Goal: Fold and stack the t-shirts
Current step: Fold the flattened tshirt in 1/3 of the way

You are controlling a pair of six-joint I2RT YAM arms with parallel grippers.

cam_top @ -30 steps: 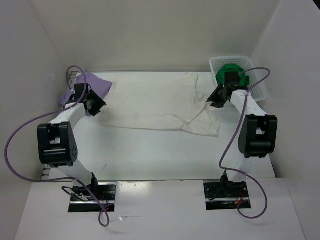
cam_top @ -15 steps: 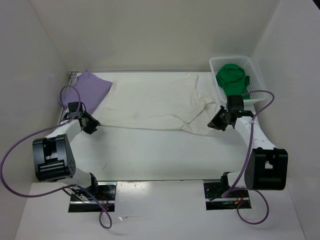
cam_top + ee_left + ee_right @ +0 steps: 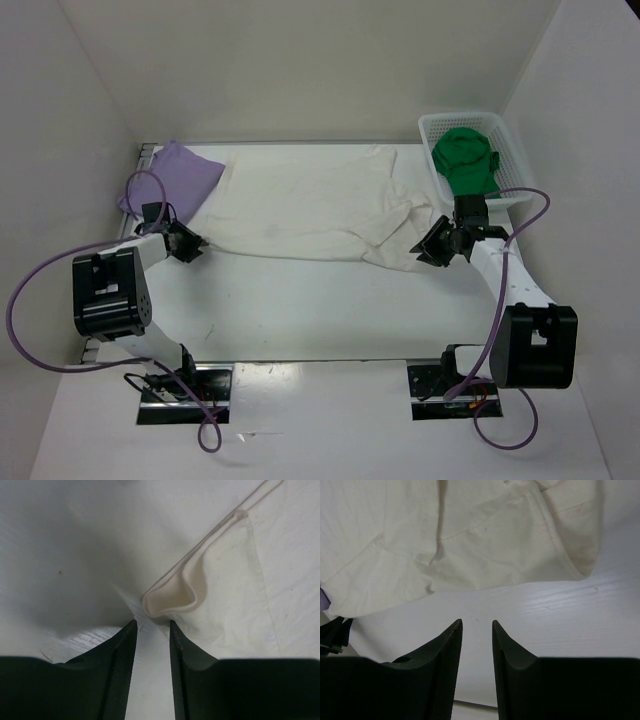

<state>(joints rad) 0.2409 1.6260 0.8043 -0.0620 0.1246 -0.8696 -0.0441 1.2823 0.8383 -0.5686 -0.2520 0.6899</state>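
The cream white t-shirt [image 3: 300, 205] lies spread across the middle of the table, its right sleeve bunched. My left gripper [image 3: 192, 246] is low at its near left corner. In the left wrist view the gripper [image 3: 152, 625] is open, with the curled shirt corner [image 3: 170, 600] just ahead of the tips and nothing between them. My right gripper [image 3: 432, 250] is open over bare table by the shirt's near right edge [image 3: 485, 540]. The lavender t-shirt [image 3: 172, 175] lies at the back left. The green t-shirt [image 3: 465, 160] sits in the basket.
The white mesh basket [image 3: 515, 150] stands at the back right corner. White walls close in the table on the left, back and right. Purple cables loop beside both arms.
Both arms have pulled back from the shirt's far sides down to its near edge. In the last half second the left gripper edged right to the shirt corner.
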